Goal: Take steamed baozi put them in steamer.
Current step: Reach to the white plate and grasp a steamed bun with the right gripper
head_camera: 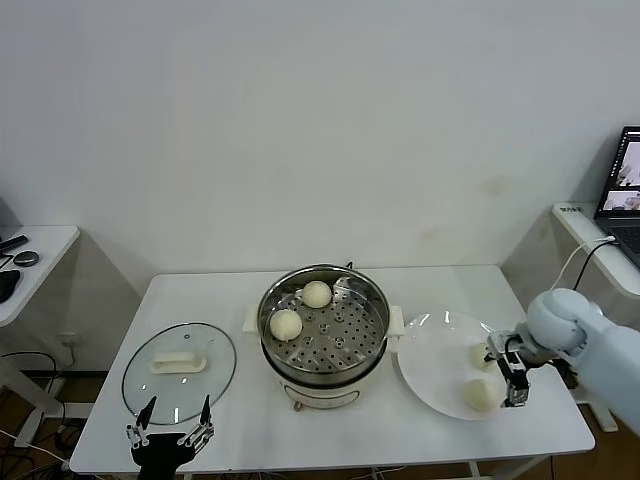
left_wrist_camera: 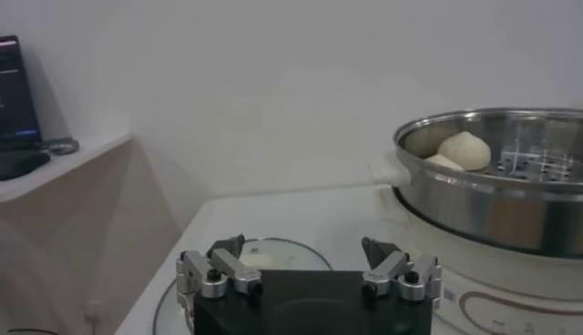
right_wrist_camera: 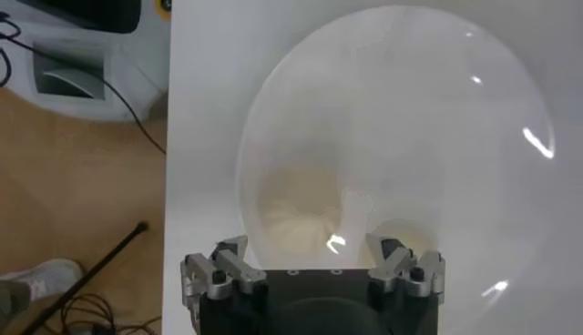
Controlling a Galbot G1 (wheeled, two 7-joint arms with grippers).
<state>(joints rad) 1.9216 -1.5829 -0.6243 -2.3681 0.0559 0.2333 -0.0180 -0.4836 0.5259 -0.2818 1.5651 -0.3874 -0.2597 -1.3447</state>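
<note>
Head view shows my table [head_camera: 240,290], then the steamer [head_camera: 322,322] at its middle holding two steamed baozi [head_camera: 286,324]. Two more lie on the plate [head_camera: 435,368], where my right claw [head_camera: 507,372] hovers open. My left claw [head_camera: 172,434] waits open by the glass lid [head_camera: 180,372].

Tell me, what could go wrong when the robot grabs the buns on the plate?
The open right gripper sits above two baozi lying close together on the plate, so it might nudge one toward the rim. Carrying a bun over the steamer, it could also bump the steel wall.
</note>
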